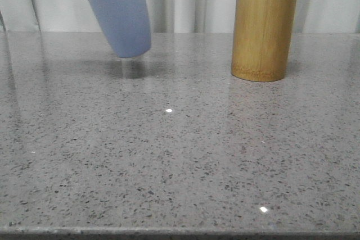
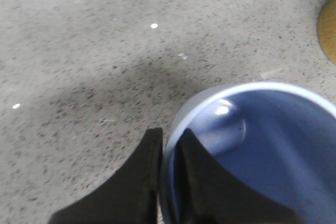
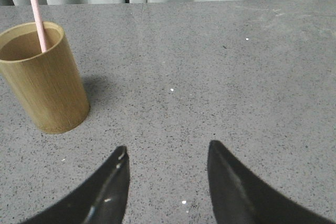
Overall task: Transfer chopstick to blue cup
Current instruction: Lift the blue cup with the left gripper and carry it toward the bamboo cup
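Your left gripper (image 2: 169,153) has its jaws clamped over the rim of the blue cup (image 1: 121,14), one finger inside, one outside, and the cup hangs tilted above the tabletop (image 1: 180,155). Your right gripper (image 3: 167,174) has its jaws spread wide with nothing between them, near the bamboo holder (image 3: 44,80). The chopstick (image 3: 37,11) stands inside that holder, leaning on its rim.

A rim pinch on a smooth cup is a weak hold, so any jolt could let it slip or swing. When you draw the chopstick out, it may drag against the holder's wall and tip the holder. A tilted cup mouth also makes the drop-in harder to line up.
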Controlling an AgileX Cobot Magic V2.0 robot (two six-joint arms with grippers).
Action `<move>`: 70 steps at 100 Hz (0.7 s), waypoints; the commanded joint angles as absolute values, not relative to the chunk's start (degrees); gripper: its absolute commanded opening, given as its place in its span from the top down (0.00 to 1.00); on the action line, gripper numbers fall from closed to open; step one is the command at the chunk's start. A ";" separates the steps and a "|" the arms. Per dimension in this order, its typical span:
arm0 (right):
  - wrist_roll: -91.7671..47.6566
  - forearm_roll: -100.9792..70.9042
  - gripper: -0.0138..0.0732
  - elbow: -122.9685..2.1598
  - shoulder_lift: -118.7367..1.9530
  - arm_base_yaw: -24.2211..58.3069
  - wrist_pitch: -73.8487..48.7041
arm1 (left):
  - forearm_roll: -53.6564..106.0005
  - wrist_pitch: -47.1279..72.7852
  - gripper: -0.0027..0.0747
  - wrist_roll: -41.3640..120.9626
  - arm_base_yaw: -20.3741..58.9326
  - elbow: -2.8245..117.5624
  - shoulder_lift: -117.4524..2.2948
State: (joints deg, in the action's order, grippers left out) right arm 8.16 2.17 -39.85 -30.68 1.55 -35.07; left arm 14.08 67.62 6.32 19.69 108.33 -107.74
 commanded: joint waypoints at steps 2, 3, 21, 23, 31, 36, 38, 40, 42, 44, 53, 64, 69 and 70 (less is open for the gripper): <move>7.98 2.36 0.42 -41.96 -31.25 1.26 -30.57 | 15.20 64.91 0.99 5.66 21.31 111.25 -105.80; 7.98 2.36 0.42 -41.96 -31.25 1.26 -30.57 | 15.20 64.90 0.99 5.64 21.48 111.39 -105.83; 7.98 2.36 0.42 -41.96 -31.25 1.26 -30.57 | 15.07 64.77 0.99 5.54 22.96 111.88 -107.62; 7.98 2.36 0.42 -41.96 -31.25 1.26 -30.57 | 15.07 64.67 0.99 5.54 23.07 111.88 -107.76; 7.98 2.36 0.42 -41.96 -31.25 1.26 -30.57 | 14.97 64.67 0.99 5.54 23.07 111.88 -108.13; 7.98 2.36 0.42 -41.96 -31.25 1.26 -30.57 | 14.97 64.67 0.99 5.54 23.07 111.88 -108.13; 7.98 2.36 0.42 -41.96 -31.25 1.26 -30.57 | 14.97 64.67 0.99 5.54 23.07 111.88 -108.23; 7.98 2.36 0.42 -41.96 -31.25 1.26 -30.57 | 14.97 64.67 0.99 5.54 23.07 111.88 -108.23; 7.98 2.36 0.42 -41.96 -31.25 1.26 -30.57 | 14.97 64.67 0.99 5.54 23.07 111.88 -108.23; 7.98 2.36 0.42 -41.96 -31.25 1.26 -30.57 | 14.97 64.67 0.99 5.54 23.07 111.88 -108.23; 7.98 2.36 0.42 -41.96 -31.25 1.26 -30.57 | 14.97 64.67 0.97 5.54 23.07 111.88 -108.23; 7.98 2.36 0.42 -41.96 -31.25 1.26 -30.57 | 14.97 64.67 0.87 5.54 23.07 111.88 -108.23; 7.98 2.36 0.42 -41.96 -31.25 1.26 -30.57 | 14.97 64.67 0.81 5.54 23.07 111.88 -108.23; 7.98 2.36 0.42 -41.96 -31.25 1.26 -30.57 | 14.97 64.67 0.80 5.54 23.07 111.88 -108.23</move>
